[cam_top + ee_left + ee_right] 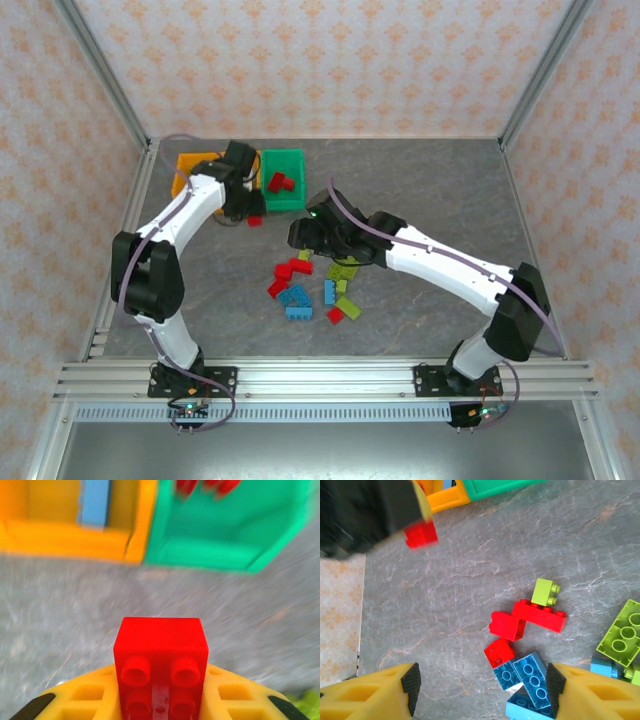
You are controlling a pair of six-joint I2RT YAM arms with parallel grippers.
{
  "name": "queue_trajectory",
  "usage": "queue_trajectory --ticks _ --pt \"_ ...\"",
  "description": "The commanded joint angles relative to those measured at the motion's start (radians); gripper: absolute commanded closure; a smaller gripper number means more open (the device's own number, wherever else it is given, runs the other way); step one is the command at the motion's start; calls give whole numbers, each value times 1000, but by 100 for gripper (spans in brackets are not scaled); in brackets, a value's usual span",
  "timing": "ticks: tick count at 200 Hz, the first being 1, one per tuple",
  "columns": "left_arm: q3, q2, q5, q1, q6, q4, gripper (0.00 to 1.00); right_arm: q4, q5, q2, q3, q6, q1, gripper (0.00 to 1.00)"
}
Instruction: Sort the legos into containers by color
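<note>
My left arm (190, 212) rises from its base, its dark elbow pushed outward. The white forearm slants in toward the green bin (290, 203). The left gripper (250, 212) hangs just off that bin's near left corner. Through its wrist camera I see yellow, latticed plastic fingers (235, 695) pinched on a red brick (160, 645). It is a glossy square block with four round studs facing the lens, and it sits just short of the green bin's near wall.

My right arm (440, 262) stretches low and long from its base toward the loose legos (310, 285), which lie well on the arms' side of the green bin. The right gripper (482, 687) slants downward with its jaws spread wide. Its black ribbed pads (411, 685) sit on yellow fingers and grip nothing. Two blue bricks (527, 672) with ring-shaped studs lie on the table under the gap.

The green bin is smooth moulded plastic, rectangular and open-topped, with red pieces (280, 182) lying in it. An orange bin (65, 535) of the same boxy shape stands touching its left wall and holds a pale blue brick (95, 502). That view is blurred, so I can't make out finer detail. The pile mixes red, blue and lime bricks, and one lime brick (621, 639) is a broad tile with large studs. The table (430, 190) is matte grey with stone-like veins.
</note>
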Motion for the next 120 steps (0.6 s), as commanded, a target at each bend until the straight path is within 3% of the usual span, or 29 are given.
queue_trajectory --ticks 1,39,79,120 --pt "154 85 -61 -6 -82 -7 72 0 78 -42 -6 19 -2 31" --pt "500 350 -99 -8 -107 -41 70 -36 116 -76 -2 43 -2 31" --pt "867 583 -117 -8 -92 -186 54 -66 174 -158 -44 77 -2 30" --pt "906 550 -86 -13 -66 -239 47 -41 246 -194 -88 84 -2 30"
